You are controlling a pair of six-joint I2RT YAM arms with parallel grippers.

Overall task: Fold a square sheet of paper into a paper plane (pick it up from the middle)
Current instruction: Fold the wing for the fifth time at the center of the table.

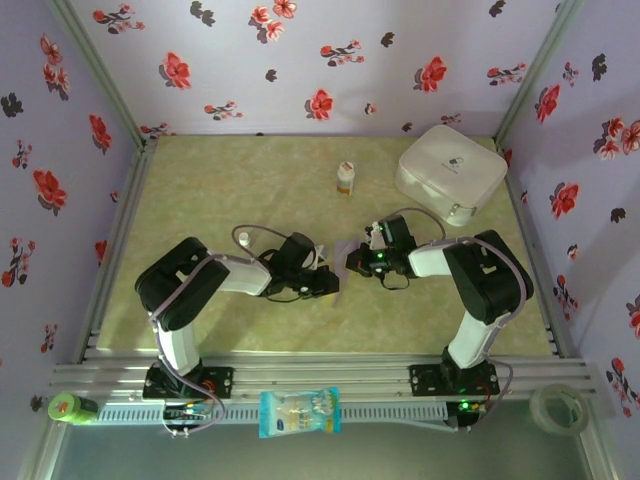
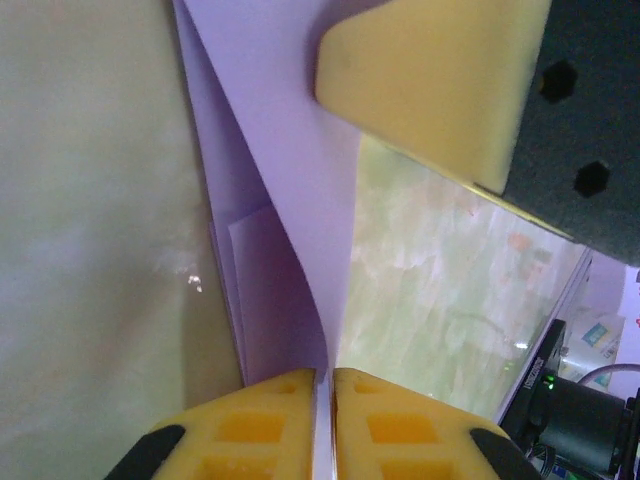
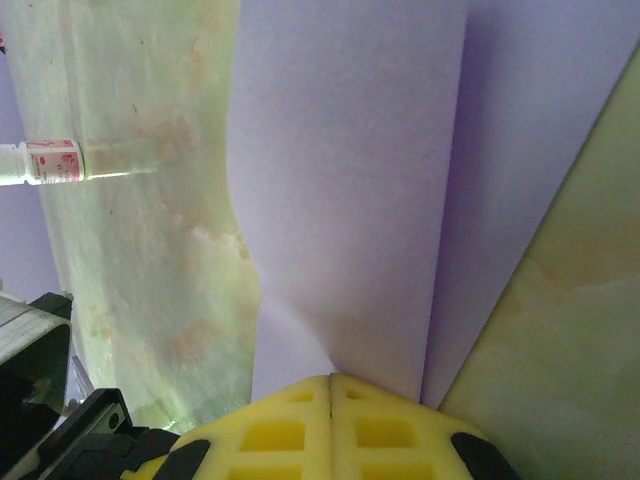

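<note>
Paper (image 3: pixel 340 200), partly folded, in front of bottle (image 1: pixel 345 179), left gripper (image 2: pixel 324 385) and right gripper (image 3: pixel 330 390) facing each other, the right clenched on it, the left still closing.

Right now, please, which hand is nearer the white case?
Right: the right hand is down-left of the white case in the top view; the left hand farther left.

Black-white arms (image 1: pixel 185 285); yellow padded jaws; looped grey cables (image 1: pixel 412 213).
</note>
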